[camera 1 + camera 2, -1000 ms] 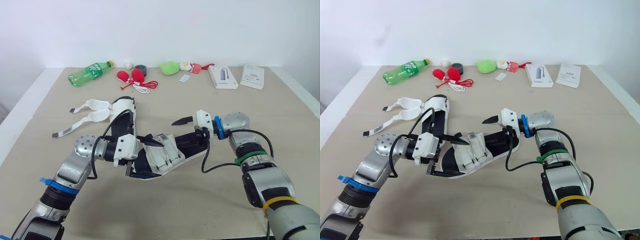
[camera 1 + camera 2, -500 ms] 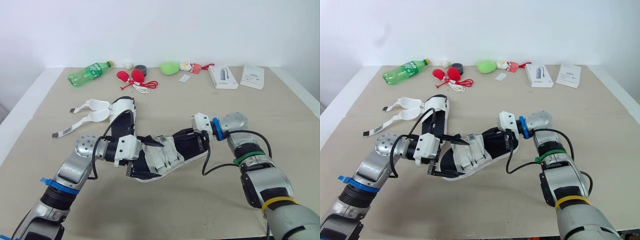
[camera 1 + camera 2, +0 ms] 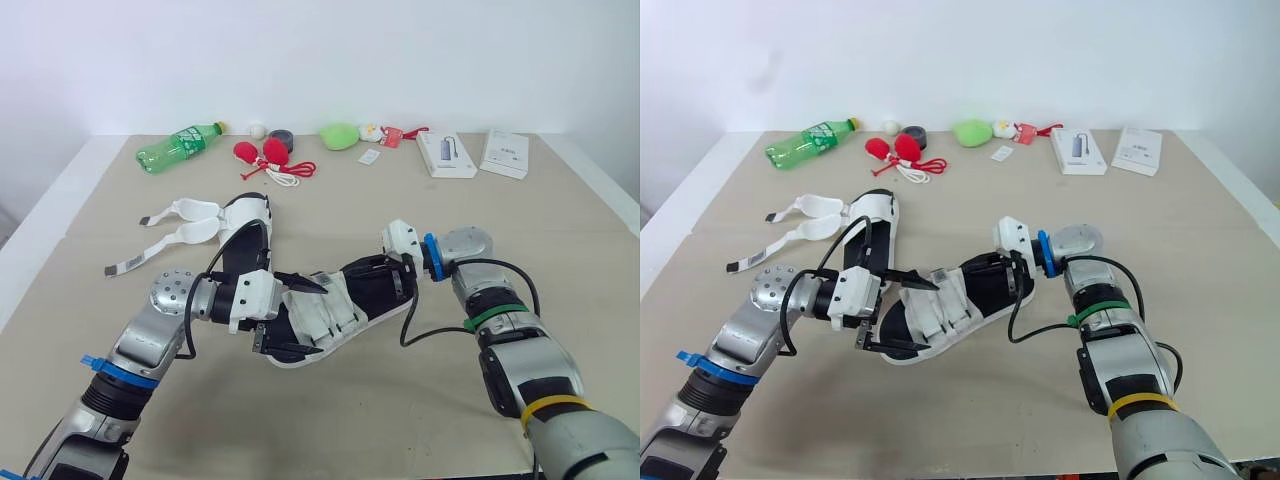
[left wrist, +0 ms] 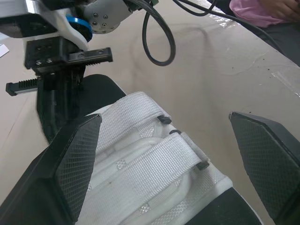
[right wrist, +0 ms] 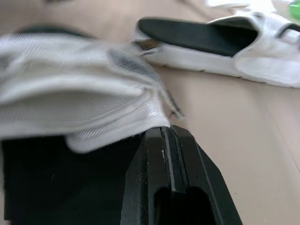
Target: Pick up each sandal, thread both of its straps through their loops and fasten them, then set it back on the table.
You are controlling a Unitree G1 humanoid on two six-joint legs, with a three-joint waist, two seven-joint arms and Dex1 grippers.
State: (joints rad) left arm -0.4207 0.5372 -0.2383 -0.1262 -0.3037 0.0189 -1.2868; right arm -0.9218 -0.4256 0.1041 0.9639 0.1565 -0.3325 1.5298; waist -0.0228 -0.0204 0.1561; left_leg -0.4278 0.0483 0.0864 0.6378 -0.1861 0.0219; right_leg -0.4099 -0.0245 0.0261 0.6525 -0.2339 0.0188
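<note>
A sandal (image 3: pixel 340 300) with a black sole and white straps lies mid-table, its two straps (image 4: pixel 154 159) laid across the foot. My left gripper (image 3: pixel 293 318) stands open, one finger on each side of the strapped front part; its fingers (image 4: pixel 63 159) are wide apart in the left wrist view. At the heel, my right gripper (image 3: pixel 400 272) is shut, its joined fingers (image 5: pixel 168 178) resting against the black footbed (image 5: pixel 56 178). I cannot tell whether it pinches anything. The second sandal (image 3: pixel 246 225) lies behind, with its loose straps (image 3: pixel 172 226) spread out to the left.
Along the back edge of the table (image 3: pixel 560 230) lie a green bottle (image 3: pixel 178 146), red items with a cord (image 3: pixel 265 155), a black tape roll (image 3: pixel 281 138), a green lump (image 3: pixel 340 136) and two white boxes (image 3: pixel 445 153) (image 3: pixel 504 153).
My right gripper has gone from open to shut at the sandal's heel. The sandal has shifted slightly left. The left gripper stays open around the front.
</note>
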